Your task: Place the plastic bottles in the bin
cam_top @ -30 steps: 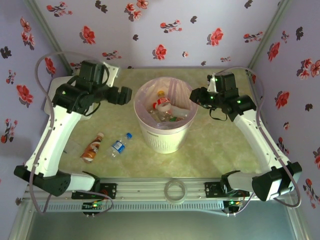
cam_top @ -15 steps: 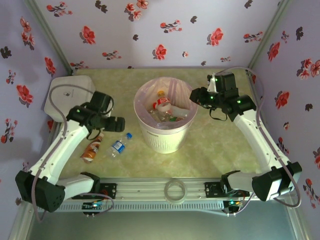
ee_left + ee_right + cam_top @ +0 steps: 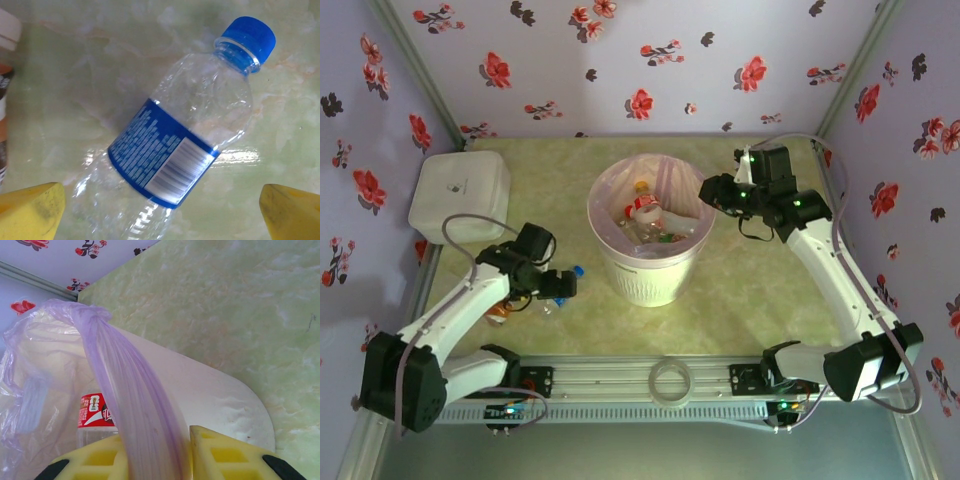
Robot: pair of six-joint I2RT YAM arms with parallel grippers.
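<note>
A clear plastic bottle [image 3: 175, 155] with a blue label and blue cap lies on the table, its cap [image 3: 578, 270] poking out beside my left gripper [image 3: 558, 285]. That gripper [image 3: 160, 215] hangs just above it, open, one yellow fingertip [image 3: 30, 212] on each side. An orange-brown bottle [image 3: 498, 314] lies just to its left, at the view's edge [image 3: 4, 125]. The bin [image 3: 650, 280] holds several bottles [image 3: 645, 212]. My right gripper [image 3: 712, 192] is at the bin's right rim, shut [image 3: 160, 460] on a fold of the pink bag liner [image 3: 120, 390]. A red-labelled bottle [image 3: 95, 410] shows through the liner.
A white rounded-square box [image 3: 458, 192] sits at the back left. Flowered walls close in the table on three sides. The rail with both arm bases [image 3: 670, 382] runs along the near edge. Open tabletop [image 3: 760, 300] lies right of the bin.
My left arm swung from the back left beside the bin forward and down over the blue-capped bottle, uncovering the white box, with its jaws widening. The right arm has not moved.
</note>
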